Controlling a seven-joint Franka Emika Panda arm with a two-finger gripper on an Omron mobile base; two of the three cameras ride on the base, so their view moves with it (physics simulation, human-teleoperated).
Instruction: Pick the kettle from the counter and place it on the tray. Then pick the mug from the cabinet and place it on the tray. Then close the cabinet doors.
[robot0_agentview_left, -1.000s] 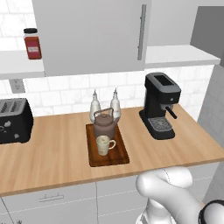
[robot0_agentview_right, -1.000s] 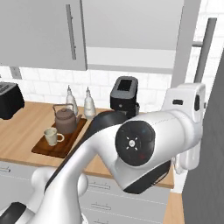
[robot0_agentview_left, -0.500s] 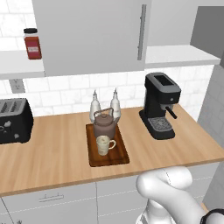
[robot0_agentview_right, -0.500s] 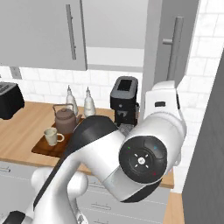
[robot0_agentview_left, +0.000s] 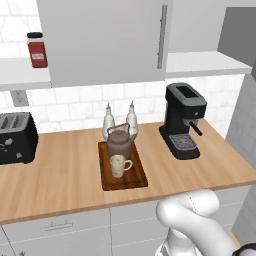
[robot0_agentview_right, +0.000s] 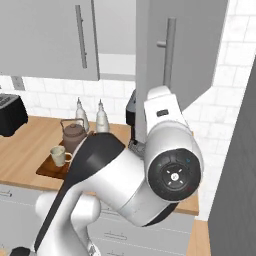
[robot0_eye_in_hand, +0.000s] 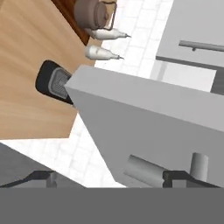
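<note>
On the bench: kettle and mug both sat on the tray, one cabinet door shut, the other ajar.
Kettle stood at the tray's far end, mug just in front of it, handle to the right; both on the light-wood bench. Two white bottles stood just behind the kettle, black coffee machine to the right, black toaster far left, red jar on the open shelf at upper left. Left cabinet door was closed. Right door stood swung out, arm raised right in front of it. Hand view: jaws spread wide, holding nothing, that door's silver bar handle lying between the fingertips.
</note>
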